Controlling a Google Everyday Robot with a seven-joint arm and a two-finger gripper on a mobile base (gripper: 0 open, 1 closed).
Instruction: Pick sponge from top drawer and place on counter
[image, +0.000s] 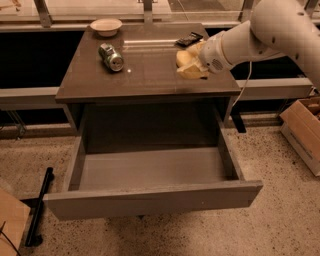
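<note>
My gripper (189, 61) is over the right part of the counter (145, 75), at the end of the white arm that comes in from the upper right. It is shut on the pale-yellow sponge (193, 72), which sits low between the cream-yellow fingers (183, 56); I cannot tell whether it touches the counter surface. The top drawer (150, 200) is pulled fully open below the counter, and its grey inside holds nothing visible.
A silver can (111, 56) lies on its side on the counter's left part. A pale bowl (106, 25) stands at the back left and a black flat object (189, 38) at the back right. A cardboard box (305, 127) is on the floor at right.
</note>
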